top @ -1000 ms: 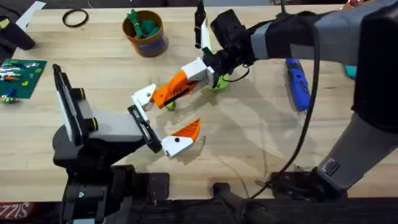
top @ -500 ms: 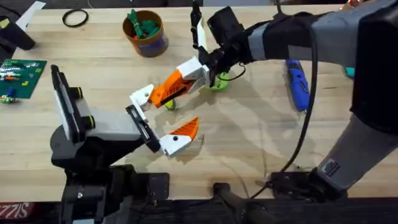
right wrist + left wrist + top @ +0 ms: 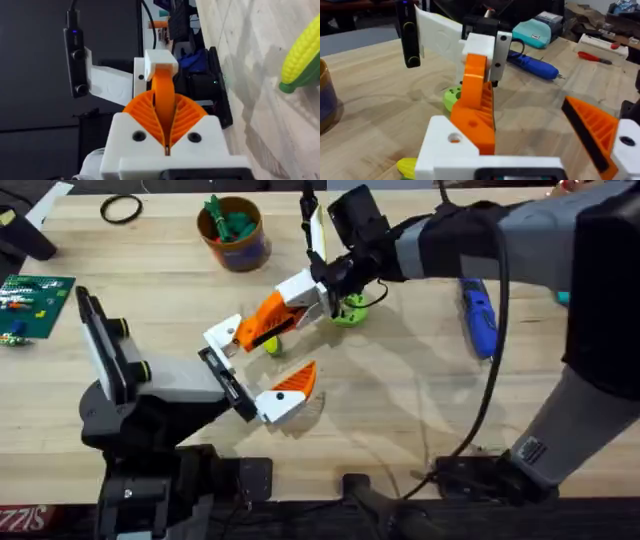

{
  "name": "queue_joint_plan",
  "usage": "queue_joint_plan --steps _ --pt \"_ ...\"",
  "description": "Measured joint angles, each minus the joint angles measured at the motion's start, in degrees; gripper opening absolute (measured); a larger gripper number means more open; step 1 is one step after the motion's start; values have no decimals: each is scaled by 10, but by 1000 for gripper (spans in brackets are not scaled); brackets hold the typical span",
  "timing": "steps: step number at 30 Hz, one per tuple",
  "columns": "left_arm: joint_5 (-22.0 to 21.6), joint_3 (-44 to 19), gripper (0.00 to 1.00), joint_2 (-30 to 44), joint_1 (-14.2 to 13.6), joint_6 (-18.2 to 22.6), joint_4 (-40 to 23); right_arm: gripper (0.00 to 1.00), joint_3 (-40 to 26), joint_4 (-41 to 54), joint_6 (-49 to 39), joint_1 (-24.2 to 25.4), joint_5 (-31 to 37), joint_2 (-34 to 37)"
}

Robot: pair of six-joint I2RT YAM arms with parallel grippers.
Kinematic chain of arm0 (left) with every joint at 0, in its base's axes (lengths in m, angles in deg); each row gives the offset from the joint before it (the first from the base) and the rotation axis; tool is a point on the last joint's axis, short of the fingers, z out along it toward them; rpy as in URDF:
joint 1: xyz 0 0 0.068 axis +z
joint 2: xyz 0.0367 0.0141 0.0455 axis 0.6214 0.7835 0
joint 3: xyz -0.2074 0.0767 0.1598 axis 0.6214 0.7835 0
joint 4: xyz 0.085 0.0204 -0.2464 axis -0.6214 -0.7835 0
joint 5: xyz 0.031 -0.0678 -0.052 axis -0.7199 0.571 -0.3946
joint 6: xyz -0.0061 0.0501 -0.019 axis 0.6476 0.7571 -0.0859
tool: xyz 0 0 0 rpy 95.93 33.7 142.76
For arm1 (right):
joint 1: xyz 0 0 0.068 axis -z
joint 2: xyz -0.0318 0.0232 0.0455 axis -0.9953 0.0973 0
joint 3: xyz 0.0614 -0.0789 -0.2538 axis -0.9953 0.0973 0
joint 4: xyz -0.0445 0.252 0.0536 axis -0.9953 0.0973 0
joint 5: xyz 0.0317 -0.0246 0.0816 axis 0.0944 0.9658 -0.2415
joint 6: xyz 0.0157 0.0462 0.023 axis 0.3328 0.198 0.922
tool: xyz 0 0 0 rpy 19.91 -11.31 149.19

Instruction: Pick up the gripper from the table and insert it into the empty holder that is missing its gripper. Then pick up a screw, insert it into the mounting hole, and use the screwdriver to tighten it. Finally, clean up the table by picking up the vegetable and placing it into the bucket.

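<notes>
My right gripper reaches across the table's middle and is shut on the gripper, a short orange ribbed wedge. The right wrist view shows the orange pads clamped on the wedge. The wedge hangs right by the white holder of my left gripper, which stands open with one mounted orange finger. A blue screwdriver lies at the right. At the back, left of centre, stands the orange bucket. A yellow corn vegetable lies under the held piece.
A green round block with holes sits under the right wrist. A green circuit board lies at the left edge and a black ring at the far left. Green items fill the bucket. Cables trail from the right arm.
My right gripper has carried the piece a little left and away from me. The left gripper has shifted slightly left and its orange finger has risen toward the piece.
</notes>
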Motion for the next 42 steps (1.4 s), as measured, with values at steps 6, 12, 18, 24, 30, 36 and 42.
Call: queue_joint_plan --steps 6,12,18,24,30,36,42 --pt "36 -4 987 0 -2 -5 -12 11 0 -28 7 -21 18 0" --pt "37 -5 987 0 2 -7 -15 11 0 -43 6 -24 25 0" --pt "37 -5 988 0 3 -8 -16 11 0 -44 6 -25 26 0" --pt "37 -5 988 0 3 -9 -16 11 0 -41 6 -26 27 0" --pt "38 -5 987 0 3 -9 -16 58 0 -41 7 -26 27 0" --pt "44 -5 987 -2 3 5 -17 786 2 -35 9 -31 65 3" --pt "45 -6 987 -3 3 10 -17 992 3 -35 9 -33 72 8"
